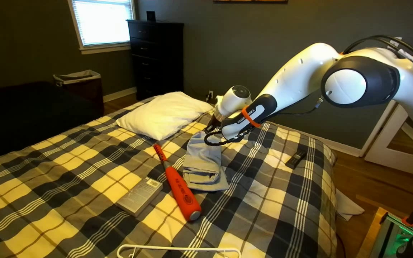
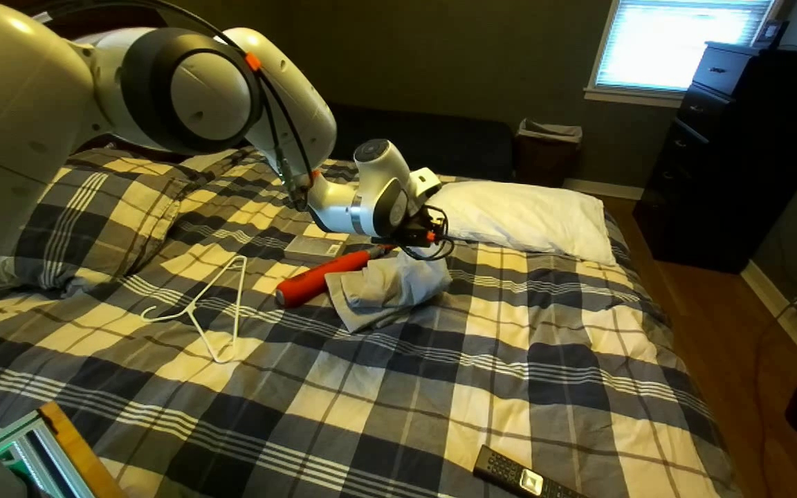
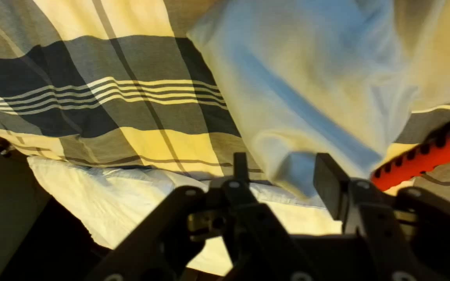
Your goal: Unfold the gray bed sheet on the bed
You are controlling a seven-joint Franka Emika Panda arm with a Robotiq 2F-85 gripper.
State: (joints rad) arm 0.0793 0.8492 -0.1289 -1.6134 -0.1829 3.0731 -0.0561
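The gray bed sheet (image 1: 202, 161) lies as a narrow bundle on the plaid bed (image 1: 264, 200), with layered folds at its near end in an exterior view. Its wrinkled mass (image 2: 391, 283) also shows from the opposite side. In the wrist view, the sheet (image 3: 287, 82) spreads from the top edge down to a blurred end at the jaws. My gripper (image 3: 280, 158) is over that end, its fingers well apart. The sheet's end appears between and beyond them, nearer the right finger (image 3: 328, 187); a gap shows at the left one, so neither side pinches it.
A white pillow (image 1: 165, 113) lies just beyond the sheet. Close alongside is a red bat (image 1: 179, 186), with a gray box (image 1: 140, 196) beside it. A white hanger (image 2: 194, 304) and a black remote (image 2: 526, 477) are also on the bed.
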